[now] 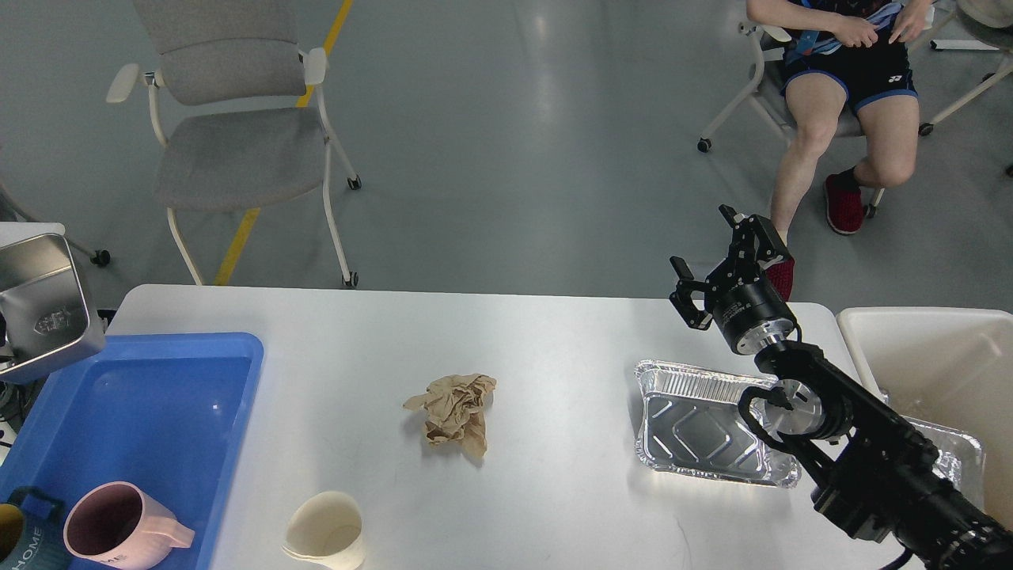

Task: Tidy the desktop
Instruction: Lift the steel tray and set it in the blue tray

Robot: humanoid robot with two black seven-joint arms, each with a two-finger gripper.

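hovering above the far right part of the desktop (554, 340), the right gripper (712, 265) is seen with its two fingers spread wide and nothing between them; the left gripper is not in view. the desktop itself fills the near half of the view, a wide white top with rounded far corners. a crumpled brown paper (453, 413) lies near its middle, well apart from everything else. a foil tray (696, 423) sits on the right, just below the raised gripper, and what looks like a second foil tray (946, 451) is partly hidden behind the arm. a cream bin (934, 356) stands at the right edge. on the left a blue tray (150, 412) holds a pink mug (119, 526) and a dark mug (20, 530); a paper cup (326, 532) lies on the near edge just beside it, and a steel container (43, 305) is seen at the far left.

the step in hand is judged to be the left gripper putting the steel container into the blue tray. foil is thin and easily crushed, so a rim should be pinched gently and the tray lifted level before it is carried right to the bin. the paper would be better taken from straight above, at its thickest fold
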